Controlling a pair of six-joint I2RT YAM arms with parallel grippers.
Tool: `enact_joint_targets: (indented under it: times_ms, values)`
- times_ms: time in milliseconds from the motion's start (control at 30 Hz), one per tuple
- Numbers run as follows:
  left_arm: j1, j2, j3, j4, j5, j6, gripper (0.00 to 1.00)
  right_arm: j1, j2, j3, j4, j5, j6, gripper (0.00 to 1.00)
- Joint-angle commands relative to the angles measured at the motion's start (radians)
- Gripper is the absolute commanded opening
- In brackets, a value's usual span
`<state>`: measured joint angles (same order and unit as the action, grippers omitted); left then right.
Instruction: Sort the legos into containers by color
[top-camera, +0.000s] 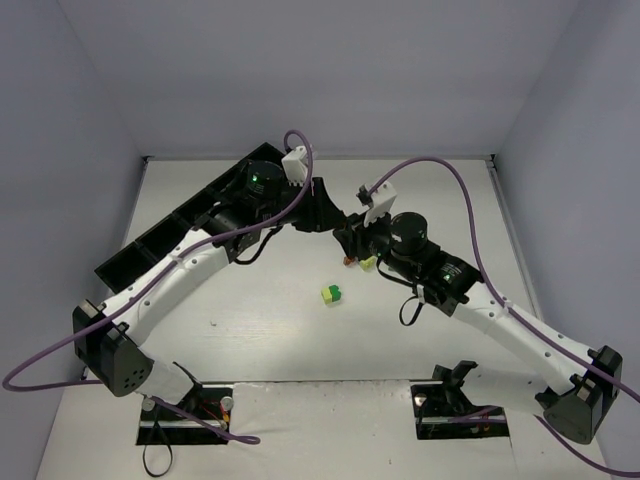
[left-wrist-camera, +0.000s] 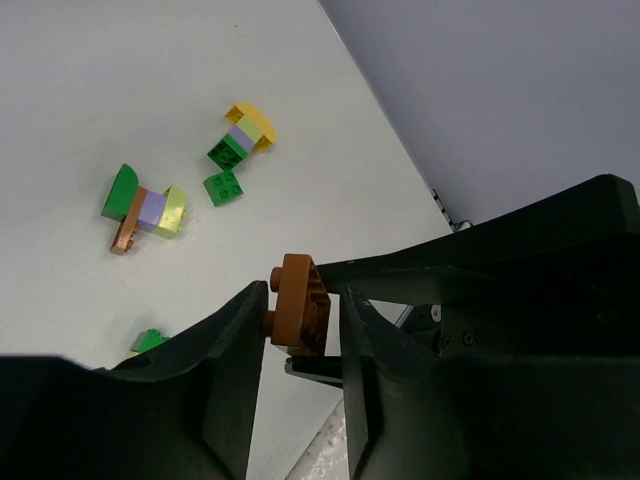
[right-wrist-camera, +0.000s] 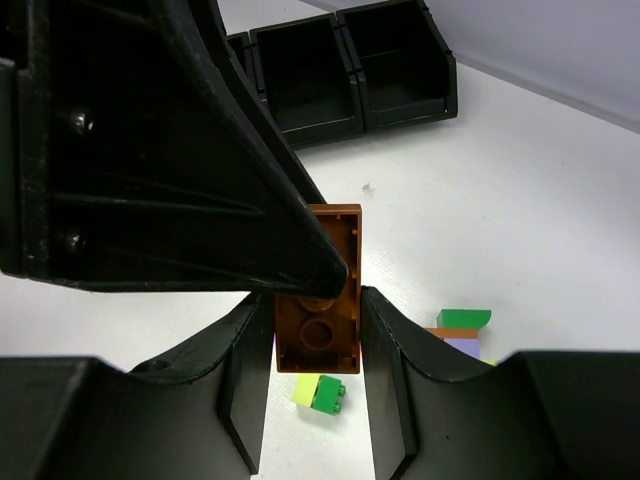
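Nearest the arm bases, a lime-and-green brick (top-camera: 332, 294) sits alone on the white desk (top-camera: 250, 340). Just past it the two arms meet over the middle. The left gripper (left-wrist-camera: 303, 312) and the right gripper (right-wrist-camera: 318, 330) both pinch one brown brick (right-wrist-camera: 335, 260) held off the desk, and the left one's black finger hides part of it. Mixed stacks (left-wrist-camera: 145, 208) lie loose beyond. At the far left, the left arm crosses the black tray (right-wrist-camera: 400, 105).
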<state>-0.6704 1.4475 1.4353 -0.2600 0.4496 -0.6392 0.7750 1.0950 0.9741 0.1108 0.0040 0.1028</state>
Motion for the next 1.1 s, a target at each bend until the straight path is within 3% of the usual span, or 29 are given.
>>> enact_joint_targets:
  times_ms: [0,167,233,300,333,467,600,700,733,833,967,1067]
  values:
    - [-0.008,-0.010,0.008,0.088,0.038,-0.014,0.27,0.009,-0.029,0.014,0.092,-0.027,0.002,0.02]
    - [-0.008,-0.010,-0.003,0.088,0.043,-0.007,0.04,0.009,-0.026,0.014,0.093,-0.033,0.003,0.04]
    - [-0.008,-0.022,-0.007,0.082,0.029,0.006,0.00,0.009,-0.023,0.012,0.092,-0.035,0.002,0.20]
    - [-0.005,-0.035,-0.009,0.059,-0.021,0.027,0.00,0.007,-0.021,0.009,0.090,-0.035,0.003,0.44]
    - [-0.003,-0.047,-0.009,0.050,-0.040,0.038,0.00,0.007,-0.021,0.006,0.089,-0.030,0.005,0.63]
    - [0.028,-0.079,-0.009,-0.022,-0.120,0.102,0.00,0.007,-0.011,0.006,0.052,-0.010,0.017,0.86]
    - [0.124,-0.124,-0.044,-0.088,-0.201,0.148,0.00,0.007,-0.010,0.002,0.026,0.037,0.028,0.93]
    - [0.230,-0.170,-0.091,-0.157,-0.375,0.170,0.00,0.006,-0.012,-0.015,0.010,0.077,0.034,0.95]
    - [0.285,-0.188,-0.102,-0.175,-0.503,0.170,0.00,0.006,-0.012,-0.020,0.001,0.091,0.038,0.95]
    - [0.385,-0.206,-0.154,-0.231,-0.635,0.168,0.00,0.006,0.000,-0.028,-0.023,0.122,0.060,0.95]
    - [0.567,-0.197,-0.222,-0.213,-0.666,0.191,0.00,0.006,0.011,-0.043,-0.033,0.116,0.087,0.94]
    - [0.633,-0.148,-0.240,-0.180,-0.672,0.205,0.04,0.006,0.025,-0.060,-0.037,0.111,0.097,0.94]
